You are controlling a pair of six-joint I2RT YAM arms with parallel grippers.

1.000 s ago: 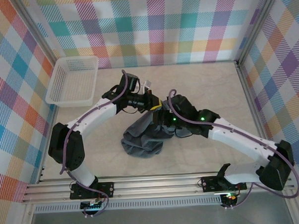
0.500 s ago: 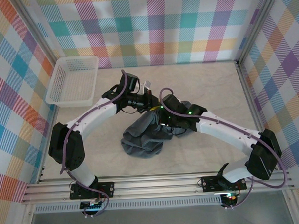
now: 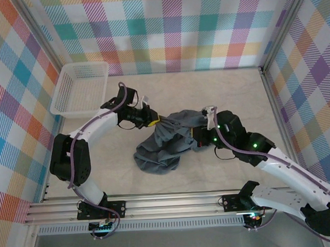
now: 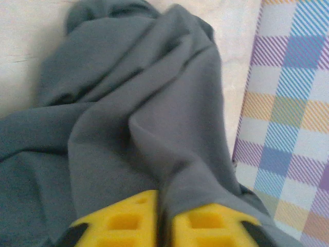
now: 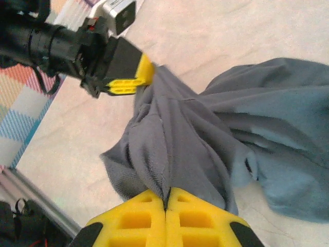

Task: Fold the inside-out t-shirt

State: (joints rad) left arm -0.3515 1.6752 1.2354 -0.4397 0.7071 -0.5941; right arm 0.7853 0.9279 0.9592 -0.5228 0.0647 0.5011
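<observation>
The inside-out t-shirt is a dark slate-grey bundle at the table's middle, drawn out between both grippers. My left gripper is shut on its upper-left edge; in the left wrist view the cloth runs down into the narrow slit between the yellow fingers of the left gripper. My right gripper is shut on a fold at the shirt's right side. In the right wrist view the right gripper pinches gathered cloth, with the left gripper holding the far end.
A white lattice basket stands at the back left, against the checked wall. Metal frame rails run along the near edge. The pale tabletop lies bare behind and to the right of the shirt.
The right gripper has shut on the shirt. Both grippers have drawn apart, left one leftward and right one rightward, and the shirt has been pulled wider between them.
</observation>
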